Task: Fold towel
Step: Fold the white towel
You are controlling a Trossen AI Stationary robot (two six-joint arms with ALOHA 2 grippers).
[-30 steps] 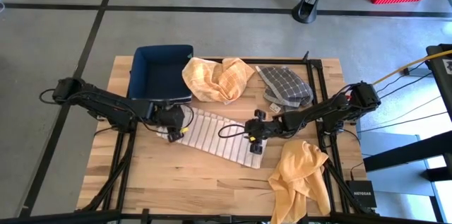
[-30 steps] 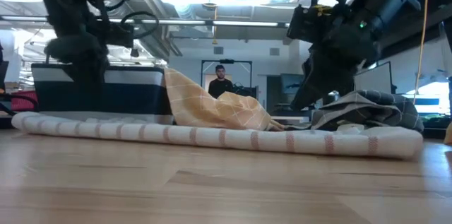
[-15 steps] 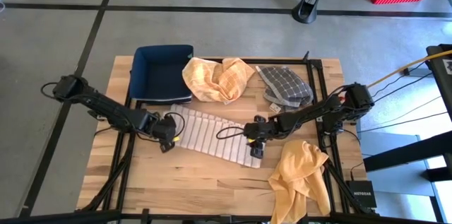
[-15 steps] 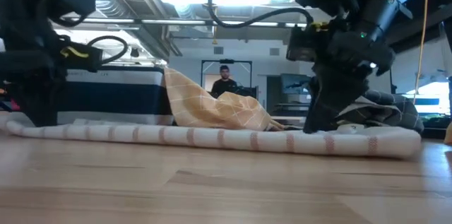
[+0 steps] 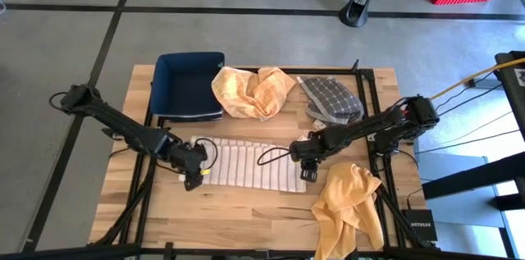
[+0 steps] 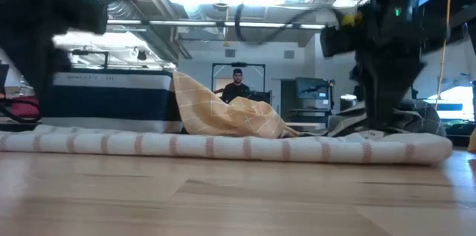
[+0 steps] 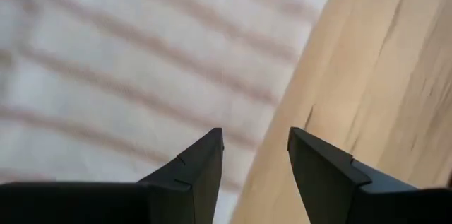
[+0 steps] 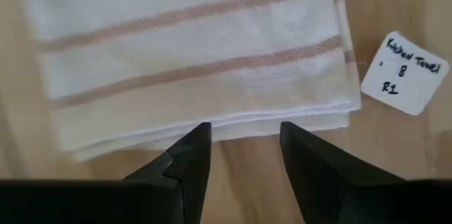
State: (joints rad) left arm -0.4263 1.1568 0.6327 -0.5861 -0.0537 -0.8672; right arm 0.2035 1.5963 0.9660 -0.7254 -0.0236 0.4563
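A pale wooden plank table (image 5: 246, 211) carries the scene. On it, midway between the side edges, lies the striped towel (image 5: 246, 164) — white cloth with thin reddish stripes, folded into a flat layered rectangle with soft rolled edges. At the far edge a dark blue tray (image 5: 189, 84) sits toward the left corner; whether anything lies in it cannot be told. Beside it lies a crumpled orange checked cloth (image 5: 253, 89), then a grey checked cloth (image 5: 330, 100) toward the far right. A second orange cloth (image 5: 349, 202) drapes over the near right edge. The left gripper (image 5: 192, 176) hangs over the towel's left end, fingers (image 7: 191, 167) parted and holding nothing — one over cloth, one over bare wood. The right gripper (image 5: 310, 170) hangs over the towel's right end, likewise parted and empty. A small white tag (image 8: 404, 73) lies just beside that corner of the towel. A person (image 6: 236, 87) stands in the room beyond.
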